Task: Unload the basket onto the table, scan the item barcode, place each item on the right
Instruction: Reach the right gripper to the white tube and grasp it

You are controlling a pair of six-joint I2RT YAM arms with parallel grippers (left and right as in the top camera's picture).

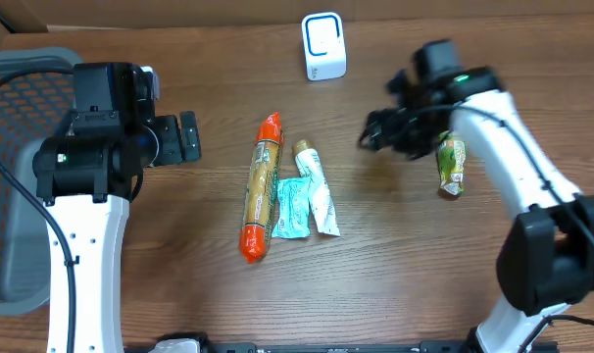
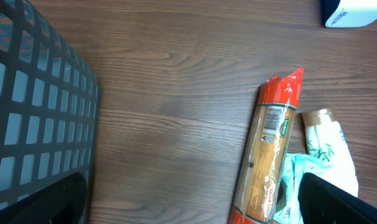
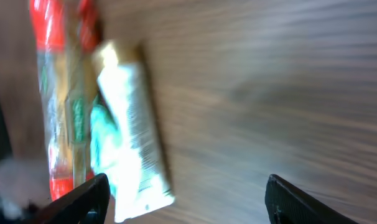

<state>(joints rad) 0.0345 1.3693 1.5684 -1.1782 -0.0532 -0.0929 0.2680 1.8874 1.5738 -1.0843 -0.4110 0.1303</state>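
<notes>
A white barcode scanner [image 1: 323,46] stands at the back of the table, its corner also in the left wrist view [image 2: 356,12]. In the middle lie a long red-ended pasta packet [image 1: 261,186], a white pouch [image 1: 317,186] and a teal packet [image 1: 290,208]. A green-yellow packet [image 1: 451,164] lies on the wood beside my right forearm. My right gripper [image 1: 373,135] hovers right of the pile, open and empty [image 3: 188,205], with the white pouch [image 3: 135,124] ahead of it. My left gripper [image 1: 192,137] stands open and empty [image 2: 191,205], left of the pasta packet [image 2: 269,155].
A grey mesh basket [image 1: 13,176] sits at the left edge, its wall close to my left gripper [image 2: 45,112]. Bare wood lies between the left gripper and the pile, and along the front of the table.
</notes>
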